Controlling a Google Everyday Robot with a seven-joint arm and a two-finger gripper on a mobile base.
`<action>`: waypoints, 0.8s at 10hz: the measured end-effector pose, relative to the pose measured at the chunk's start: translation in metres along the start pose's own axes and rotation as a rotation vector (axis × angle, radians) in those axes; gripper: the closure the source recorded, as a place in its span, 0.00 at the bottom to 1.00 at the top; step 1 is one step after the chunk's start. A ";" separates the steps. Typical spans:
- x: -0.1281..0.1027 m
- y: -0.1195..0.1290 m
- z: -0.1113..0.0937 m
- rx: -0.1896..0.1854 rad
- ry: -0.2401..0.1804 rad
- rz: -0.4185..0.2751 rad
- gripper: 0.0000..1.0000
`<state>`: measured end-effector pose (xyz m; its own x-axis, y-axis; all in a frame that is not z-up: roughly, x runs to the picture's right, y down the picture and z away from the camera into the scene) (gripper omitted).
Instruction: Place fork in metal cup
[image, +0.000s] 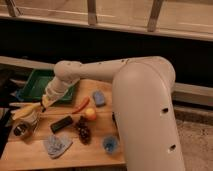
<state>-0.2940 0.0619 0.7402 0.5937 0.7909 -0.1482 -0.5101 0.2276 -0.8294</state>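
Metal cup (21, 130) sits at the tabletop's (95, 156) near-left edge. Just up and right of it, the end effector (44, 104) hovers clamped shut, seemingly on the fork (27, 104), which hangs down toward the cup.

You look down from high up, close behind the big white arm (145, 110). The gripper (44, 104) is far left, over the wooden table (90, 150). Windows sit behind.
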 end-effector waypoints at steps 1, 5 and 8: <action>-0.003 0.003 -0.001 -0.002 -0.004 -0.010 1.00; -0.013 0.017 -0.009 -0.019 -0.035 -0.050 1.00; -0.025 0.032 0.000 -0.034 -0.055 -0.087 1.00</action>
<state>-0.3252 0.0495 0.7170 0.5989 0.7995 -0.0458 -0.4362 0.2777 -0.8559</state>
